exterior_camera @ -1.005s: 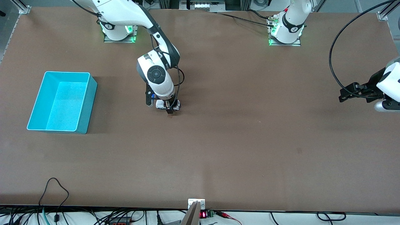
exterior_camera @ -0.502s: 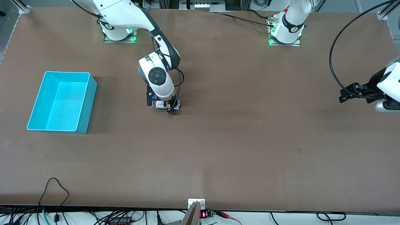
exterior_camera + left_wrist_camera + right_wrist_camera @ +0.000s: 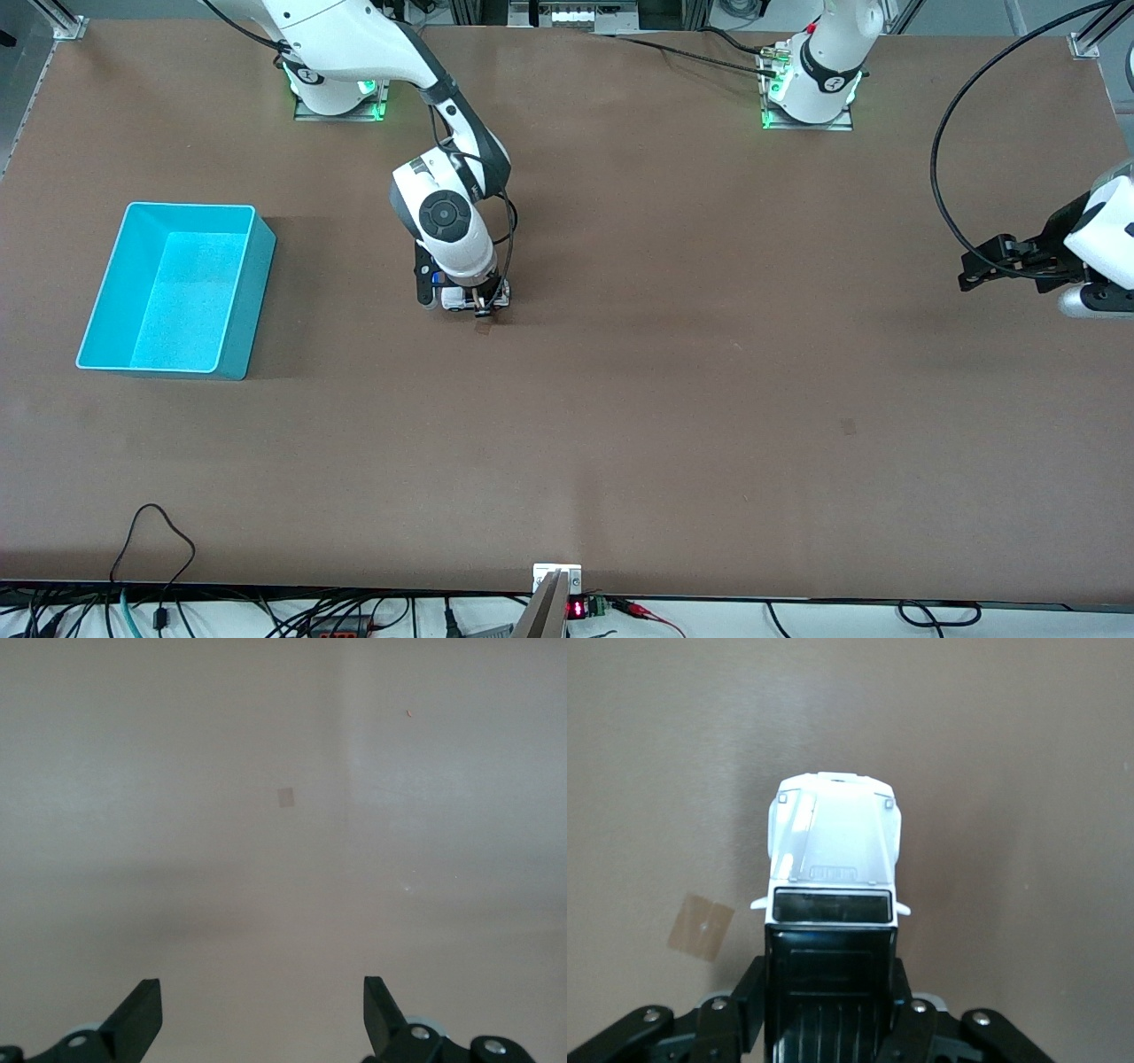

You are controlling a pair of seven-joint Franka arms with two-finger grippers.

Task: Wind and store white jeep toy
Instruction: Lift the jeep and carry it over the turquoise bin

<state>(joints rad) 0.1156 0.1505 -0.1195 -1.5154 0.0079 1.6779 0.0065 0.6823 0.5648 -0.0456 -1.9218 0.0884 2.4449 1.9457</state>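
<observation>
The white jeep toy (image 3: pixel 833 859), with a black ribbed roof, sits lengthwise between my right gripper's fingers (image 3: pixel 908 997); its white hood sticks out past them. In the front view my right gripper (image 3: pixel 479 307) points straight down at the table and is shut on the white jeep toy (image 3: pixel 455 301), which shows as white bits on either side. The jeep is low at the table surface. My left gripper (image 3: pixel 967 271) waits open over the left arm's end of the table, with only bare table between its fingertips (image 3: pixel 142 1001).
A teal bin (image 3: pixel 250 301) stands open-topped toward the right arm's end of the table, well apart from the jeep. A small tape patch (image 3: pixel 700 926) lies on the table beside the jeep. Cables run along the edge nearest the front camera.
My right gripper has shut on the jeep and the wrist has shifted very slightly. The left arm has hardly moved.
</observation>
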